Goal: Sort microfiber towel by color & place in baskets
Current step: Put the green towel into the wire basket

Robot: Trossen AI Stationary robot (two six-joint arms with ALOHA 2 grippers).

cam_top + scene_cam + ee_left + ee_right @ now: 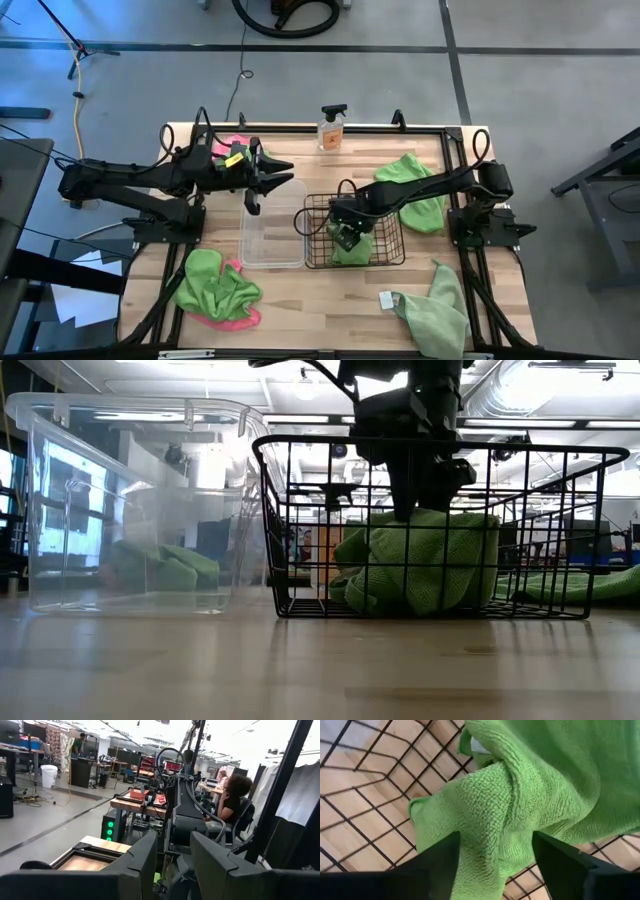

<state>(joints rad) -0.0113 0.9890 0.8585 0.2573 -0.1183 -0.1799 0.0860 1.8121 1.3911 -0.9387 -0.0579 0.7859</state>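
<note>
A green towel (420,565) lies bunched on the floor of the black wire basket (395,262). My right gripper (345,237) reaches down into the basket, open, its fingers either side of the towel's upper fold (495,820). My left gripper (262,182) hovers open and empty over the far rim of the clear tub (272,245), with a pink towel (232,148) behind it. On the table lie a green towel (415,185) at the far right, another green towel (437,305) at the near right, and a green-and-pink pile (215,290) at the near left. My right gripper comes from above, pointing down, with its open fingers (437,865) astride the top fold of the green towel. The towel rests on the basket floor. I cannot tell whether the fingers touch the cloth.
A small spray bottle (332,128) stands at the table's far edge. The tub and the basket (300,520) sit side by side mid-table. Bare wood lies in front of them along the near edge. People sit in the room beyond, seen in the left wrist view.
</note>
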